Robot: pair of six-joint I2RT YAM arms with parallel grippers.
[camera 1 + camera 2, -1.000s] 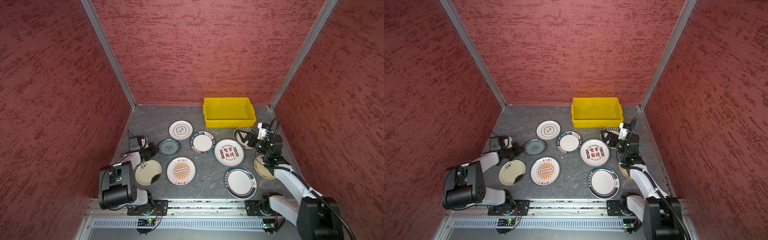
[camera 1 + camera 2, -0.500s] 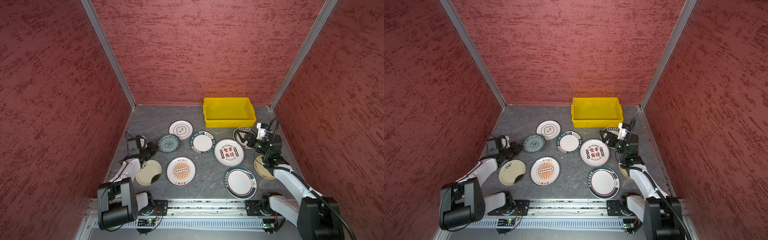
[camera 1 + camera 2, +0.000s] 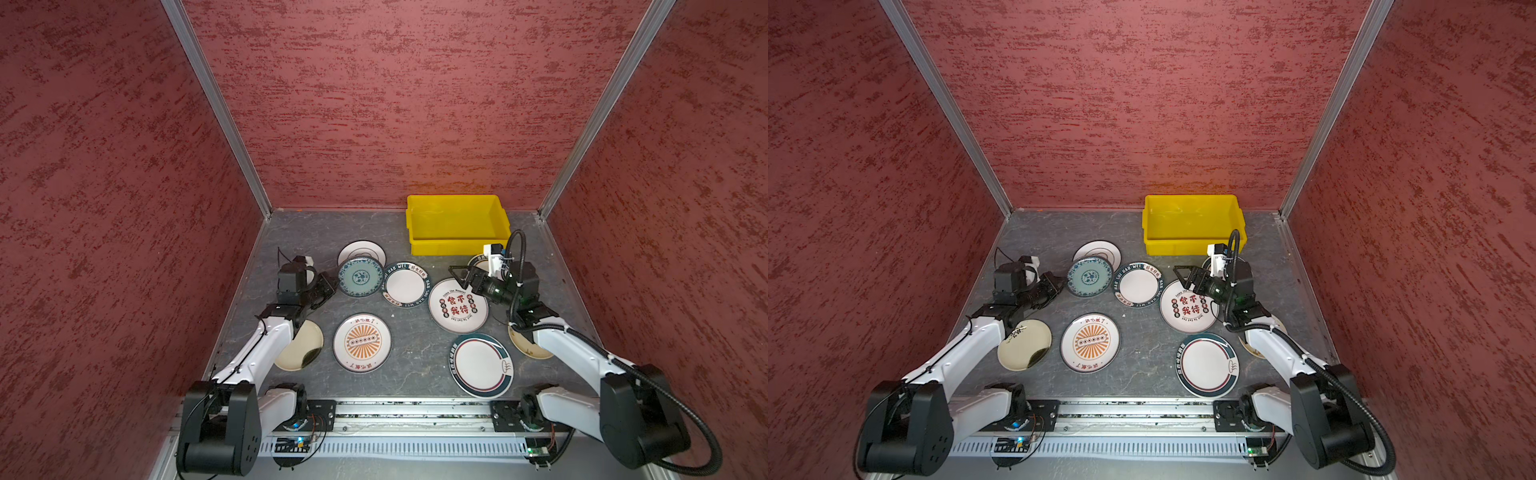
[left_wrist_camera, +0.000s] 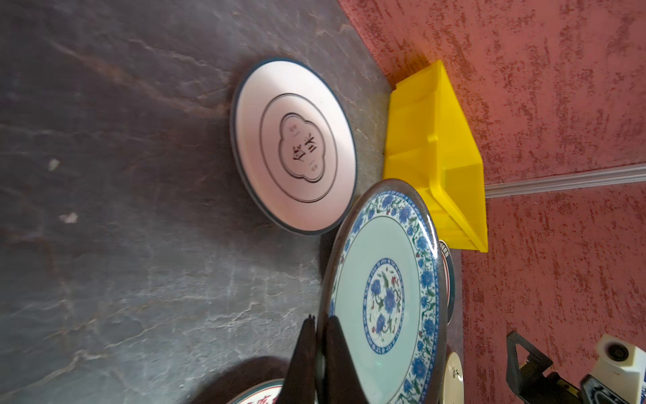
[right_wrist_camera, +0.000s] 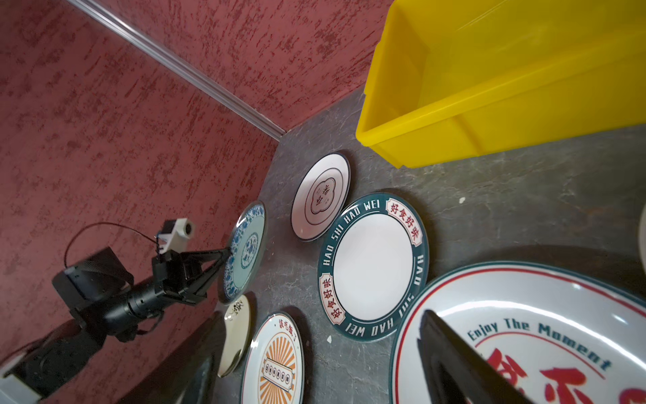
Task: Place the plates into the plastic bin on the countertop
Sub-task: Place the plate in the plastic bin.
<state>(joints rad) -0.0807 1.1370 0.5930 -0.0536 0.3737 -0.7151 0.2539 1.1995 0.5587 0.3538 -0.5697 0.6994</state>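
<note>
Your left gripper (image 4: 320, 325) is clamped on the near rim of the round grey-green plate with the blue flower border (image 4: 384, 297). It holds the plate clear of the dark grey stone-look countertop (image 3: 316, 237), tilted only slightly with its face mostly up. I judge the step in hand to be the carry of a first plate, since the bright yellow rectangular plastic bin (image 3: 455, 248) looks empty and the other plates lie flat on the slab. The bin stands against the back wall, well apart from the held plate, further back and over on the right arm's side. The white plate with the thin dark ring (image 3: 361, 248) and the white plate with the broad teal lettered rim (image 3: 405, 284) lie near that line. The next move calls for you to bring the plate to your right gripper, and let go with the left only once the right has hold of it. Your right gripper (image 3: 455, 276) has its jaws apart over the far edge of the large white plate with red characters (image 3: 457, 309) and holds nothing. Whether a finger touches that rim I cannot tell.
</note>
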